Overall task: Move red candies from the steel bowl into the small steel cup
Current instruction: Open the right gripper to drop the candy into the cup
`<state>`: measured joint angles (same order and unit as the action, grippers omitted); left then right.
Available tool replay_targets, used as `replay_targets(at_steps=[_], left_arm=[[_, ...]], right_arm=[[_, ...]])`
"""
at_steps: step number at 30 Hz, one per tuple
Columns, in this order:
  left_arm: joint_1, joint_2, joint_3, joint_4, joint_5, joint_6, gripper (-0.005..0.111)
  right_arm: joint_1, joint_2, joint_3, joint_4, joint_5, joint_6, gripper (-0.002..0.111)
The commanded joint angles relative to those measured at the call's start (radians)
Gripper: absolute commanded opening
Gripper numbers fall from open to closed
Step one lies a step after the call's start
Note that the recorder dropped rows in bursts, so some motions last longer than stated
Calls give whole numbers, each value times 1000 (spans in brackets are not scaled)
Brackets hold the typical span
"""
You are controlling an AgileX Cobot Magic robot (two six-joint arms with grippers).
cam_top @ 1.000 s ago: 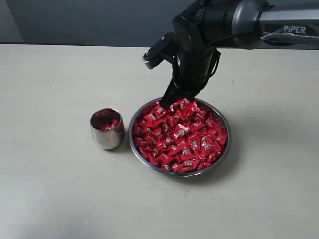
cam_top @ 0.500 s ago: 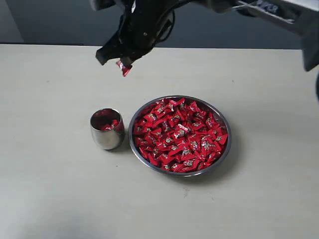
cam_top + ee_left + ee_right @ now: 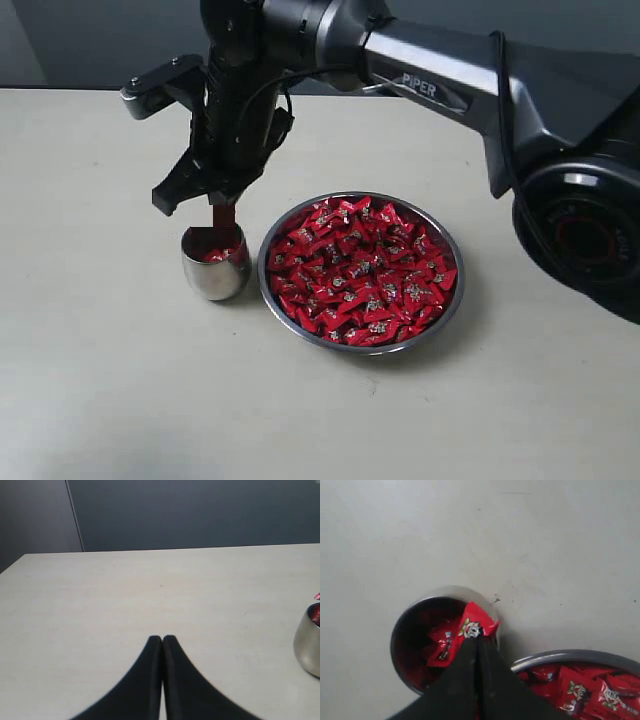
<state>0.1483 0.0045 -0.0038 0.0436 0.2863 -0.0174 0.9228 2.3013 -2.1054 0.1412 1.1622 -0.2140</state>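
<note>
The wide steel bowl (image 3: 448, 303) right of centre is heaped with red candies (image 3: 362, 270). Just left of it stands the small steel cup (image 3: 214, 270), holding a few red candies (image 3: 212, 254). My right gripper (image 3: 221, 203) reaches across and hangs just above the cup's mouth, shut on one red candy (image 3: 223, 216). In the right wrist view that candy (image 3: 475, 622) sticks out beyond the fingertips over the cup (image 3: 405, 625), with the bowl's rim (image 3: 570, 656) beside it. My left gripper (image 3: 162, 639) is shut and holds nothing, well away from the cup (image 3: 309, 642).
The right arm (image 3: 440, 80) stretches from the right edge across the back of the pale table (image 3: 100, 380). A dark wall runs behind the table's far edge.
The right gripper lifted a red candy out of the bowl, carried it left, and has come down to just above the cup. The left gripper's earlier position is not shown.
</note>
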Motion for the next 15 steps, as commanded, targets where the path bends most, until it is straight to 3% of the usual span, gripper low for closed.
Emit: replay_targets(at_steps=[1,15], left_arm=[[-2,-4,4,1,-2,-3,0],[-2,-4,4,1,-2,-3,0]], right_arm=[[19,-3,-7,6,4,-5,-1],[35,34,-7,-33,6,-6,-1]])
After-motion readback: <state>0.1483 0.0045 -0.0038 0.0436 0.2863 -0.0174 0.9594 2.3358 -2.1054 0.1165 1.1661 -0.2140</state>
